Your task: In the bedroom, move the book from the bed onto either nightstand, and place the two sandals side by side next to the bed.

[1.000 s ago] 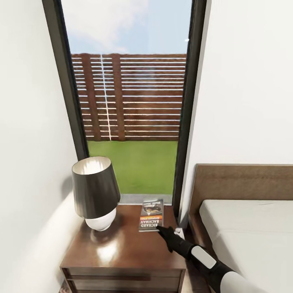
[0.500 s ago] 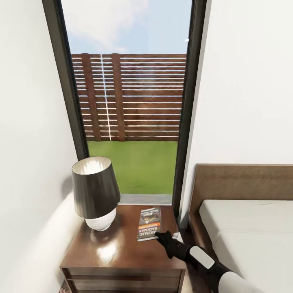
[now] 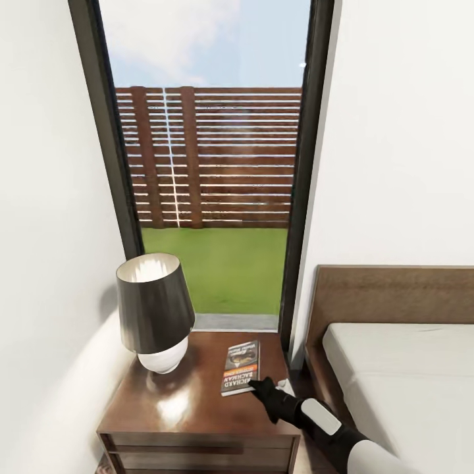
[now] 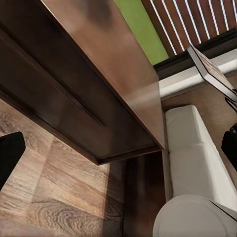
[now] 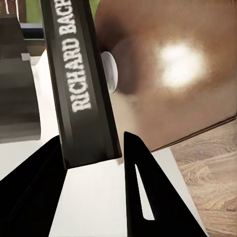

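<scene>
Paperback (image 3: 240, 367) is held in the air near the nightstand (image 3: 191, 408) — beside the black-shaded lamp (image 3: 155, 312). Right gripper (image 3: 258, 388) clamps the paperback's near end. Left gripper's state — cannot tell.

The nightstand (image 3: 197, 401) stood at the lower left of the frame, below the window (image 3: 210, 164). The lamp (image 3: 155, 313) sat on its left part, the book (image 3: 241, 367) was held in the air. The right gripper (image 3: 253, 386) met the book's near edge. The bed (image 3: 401, 368) lay at lower right, beside the nightstand.
</scene>
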### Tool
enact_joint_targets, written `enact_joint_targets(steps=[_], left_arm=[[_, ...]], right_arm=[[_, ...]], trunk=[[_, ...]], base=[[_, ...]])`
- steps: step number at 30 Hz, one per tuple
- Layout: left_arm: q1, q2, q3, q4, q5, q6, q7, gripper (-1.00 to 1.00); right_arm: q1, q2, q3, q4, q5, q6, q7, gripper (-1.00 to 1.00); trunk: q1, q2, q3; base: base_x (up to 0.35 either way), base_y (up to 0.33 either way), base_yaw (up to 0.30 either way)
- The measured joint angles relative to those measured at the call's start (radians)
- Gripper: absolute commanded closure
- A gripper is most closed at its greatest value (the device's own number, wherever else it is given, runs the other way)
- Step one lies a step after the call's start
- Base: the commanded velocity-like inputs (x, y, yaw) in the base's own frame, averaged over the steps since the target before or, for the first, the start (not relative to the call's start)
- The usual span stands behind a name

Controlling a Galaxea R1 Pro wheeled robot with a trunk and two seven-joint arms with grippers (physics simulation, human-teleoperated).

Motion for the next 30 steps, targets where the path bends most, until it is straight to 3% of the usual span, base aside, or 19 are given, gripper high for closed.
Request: enact_joint_targets(steps=[11, 23, 30], left_arm=[[0.0, 0.0, 0.0, 0.0, -0.001, 0.001, 0.0, -1.0], [0.0, 0.0, 0.0, 0.0, -0.002, 0.002, 0.0, -1.0], [0.0, 0.001, 0.0, 0.0, -0.002, 0.002, 0.0, -1.0]], right_arm=[[-0.005, 0.006, 0.0, -0.001, 0.01, -0.026, -0.003, 1.0], [-0.026, 0.006, -0.001, 0.0, 0.133, -0.029, -0.027, 1.0], [-0.03, 0.006, -0.001, -0.001, 0.153, -0.037, -0.035, 1.0]], trunk=[[0.0, 0.0, 0.0], [0.0, 0.0, 0.0], [0.0, 0.0, 0.0]], base=[[0.0, 0.0, 0.0], [0.0, 0.0, 0.0], [0.0, 0.0, 0.0]])
